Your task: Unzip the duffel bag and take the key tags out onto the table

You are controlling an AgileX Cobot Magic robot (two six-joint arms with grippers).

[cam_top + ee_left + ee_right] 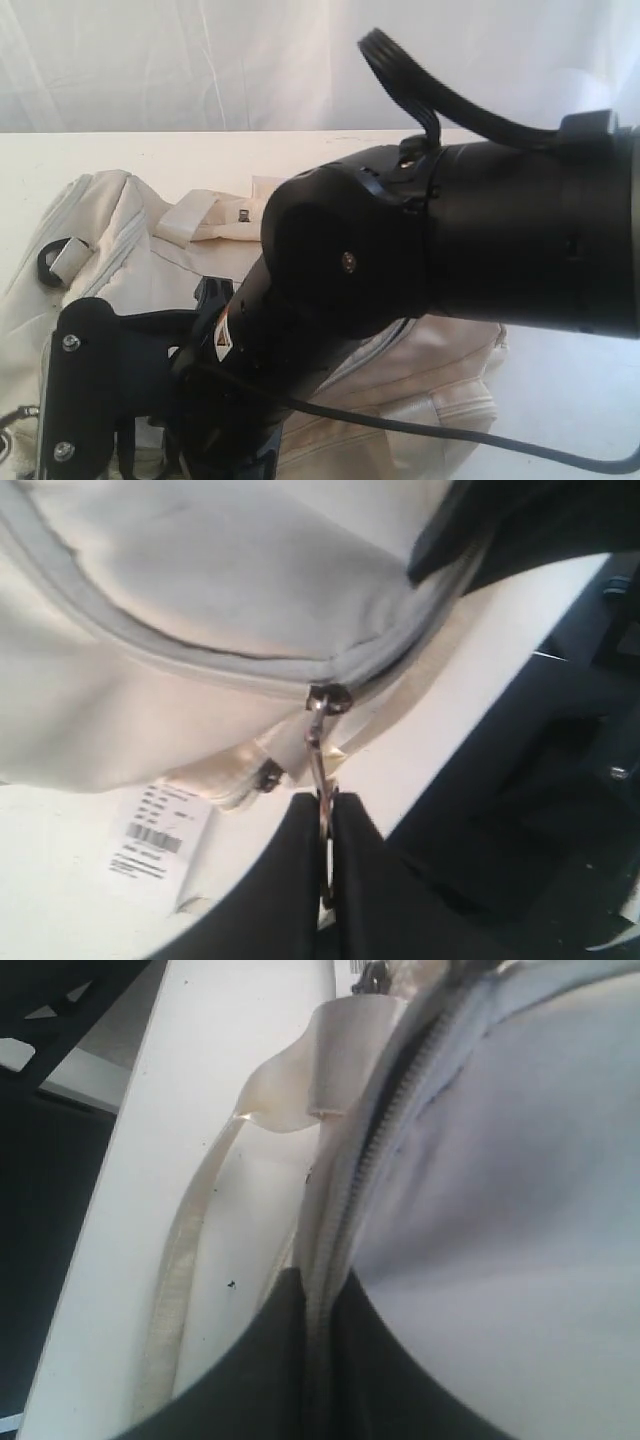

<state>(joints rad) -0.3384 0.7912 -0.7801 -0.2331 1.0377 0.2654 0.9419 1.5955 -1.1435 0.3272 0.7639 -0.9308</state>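
Observation:
The cream duffel bag (120,230) lies on the white table (200,150), its grey zipper (200,660) closed. In the left wrist view my left gripper (327,805) is shut on the metal zipper pull (318,755), which hangs from the slider (327,700) at the bag's end. In the right wrist view my right gripper (322,1295) is shut on a fold of bag fabric (335,1220) beside the zipper teeth (390,1130). The right arm (450,250) fills the exterior view and the left gripper's fingertips are out of frame there. The key tags are out of view.
A white barcode label (160,835) lies on the table by the bag's end. The table edge (480,710) runs close to the left gripper, with dark floor beyond. A pale webbing strap (185,1260) trails along the table. A black D-ring (50,262) sits at the bag's left end.

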